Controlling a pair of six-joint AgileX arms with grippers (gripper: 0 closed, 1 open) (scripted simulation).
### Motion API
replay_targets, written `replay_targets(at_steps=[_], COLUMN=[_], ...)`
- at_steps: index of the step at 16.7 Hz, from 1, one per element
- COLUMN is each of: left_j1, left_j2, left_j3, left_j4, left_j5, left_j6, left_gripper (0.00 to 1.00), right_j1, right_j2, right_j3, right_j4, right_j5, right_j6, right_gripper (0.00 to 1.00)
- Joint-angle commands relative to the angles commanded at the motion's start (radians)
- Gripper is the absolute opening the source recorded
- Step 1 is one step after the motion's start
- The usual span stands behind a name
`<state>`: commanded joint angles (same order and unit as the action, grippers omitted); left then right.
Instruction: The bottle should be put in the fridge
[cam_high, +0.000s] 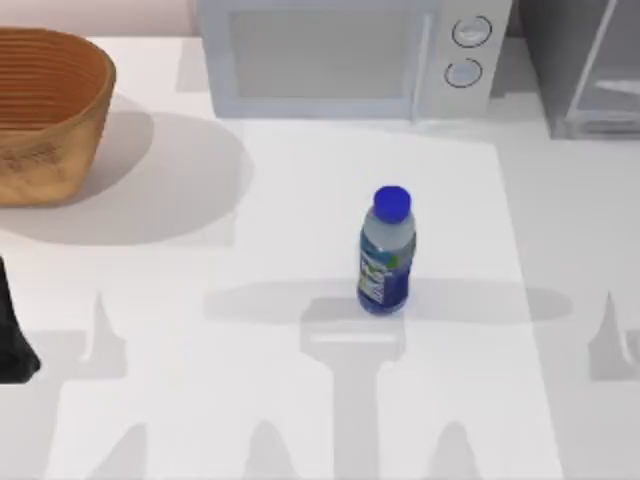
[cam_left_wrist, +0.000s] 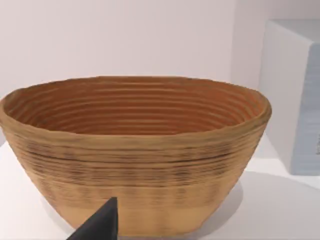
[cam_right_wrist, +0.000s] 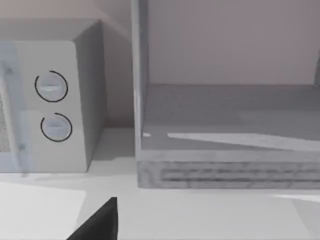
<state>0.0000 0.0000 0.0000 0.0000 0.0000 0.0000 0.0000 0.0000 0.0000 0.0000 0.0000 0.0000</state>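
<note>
Bottle (cam_high: 386, 252) upright mid-table, fridge (cam_high: 590, 70) cut off (fingers' state unclear).

left arm (cam_high: 12, 335): matte black, blocky | tool fingertips (cam_left_wrist: 97, 224): dark grey, wedge-shaped, plain, unmarked

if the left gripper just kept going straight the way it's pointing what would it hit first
Most likely the woven basket, which sits right ahead in the left wrist view with bare table before it. How far off is unclear.
</note>
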Motion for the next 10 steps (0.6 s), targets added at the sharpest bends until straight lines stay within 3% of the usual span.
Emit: replay_targets(at_steps=[5,10], left_j1=[0.0,0.0], left_j2=[0.0,0.0], left_j3=[0.0,0.0], left_j4=[0.0,0.0], left_j5=[0.0,0.0], left_j6=[0.0,0.0], left_gripper=[1.0,1.0], right_j1=[0.011,0.064], right_j2=[0.043,0.259], right_j3=[0.007,0.041], right_j4=[0.037,0.207], right_j5=[-0.004,-0.026], right_j6=[0.0,-0.002], right_gripper=[1.0,1.0])
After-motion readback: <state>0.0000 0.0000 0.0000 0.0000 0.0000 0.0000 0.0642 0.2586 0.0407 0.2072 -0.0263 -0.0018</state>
